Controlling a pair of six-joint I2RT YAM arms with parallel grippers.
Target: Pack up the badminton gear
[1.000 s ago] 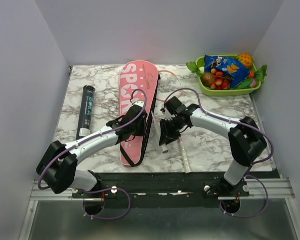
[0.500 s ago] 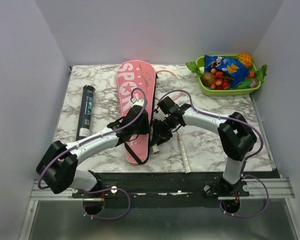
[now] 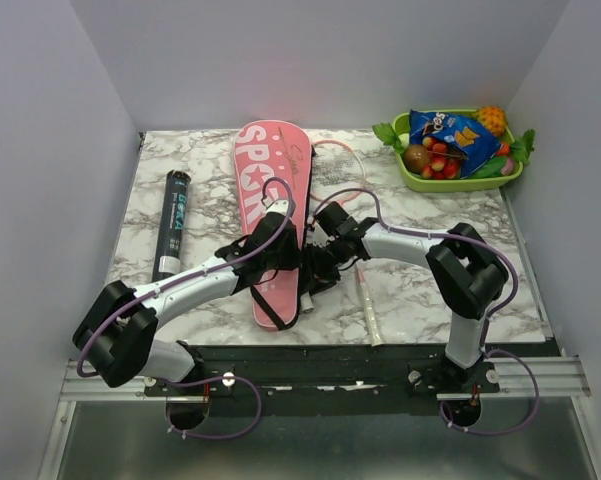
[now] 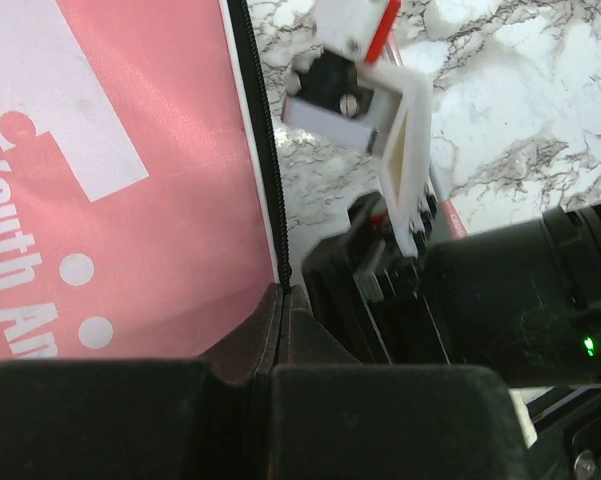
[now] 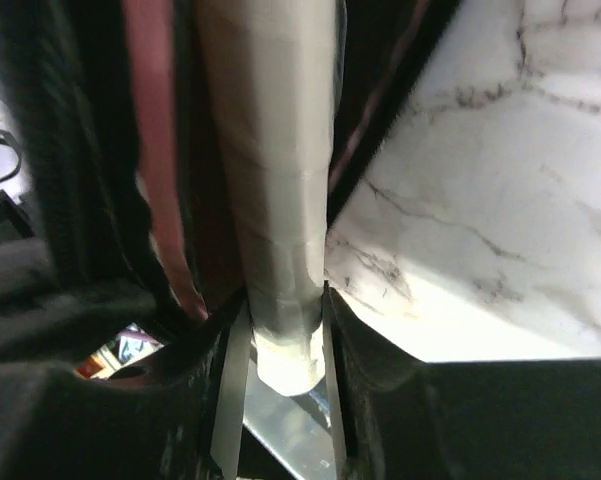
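Note:
The long pink racket bag (image 3: pixel 268 190) lies lengthwise on the marble table. My left gripper (image 3: pixel 283 262) is shut on its black zipper edge, pinched at the fingertips in the left wrist view (image 4: pixel 283 295), with the pink bag (image 4: pixel 110 180) to the left. My right gripper (image 3: pixel 315 277) is around a racket's white handle (image 5: pixel 275 200) right beside the bag's edge. The other racket's pink frame (image 3: pixel 345 160) shows past the bag. A second white handle (image 3: pixel 368 305) lies on the table. The dark tube (image 3: pixel 173 222) lies at the left. No shuttlecocks show.
A green tray (image 3: pixel 460 183) of fruit and snacks stands at the back right. The two grippers are almost touching at the bag's right edge. Grey walls close in the table on the left, back and right.
My right gripper has moved left with the racket handle, up against the bag's edge. The bag's far end has swung a little left. The left gripper has stayed shut on the edge.

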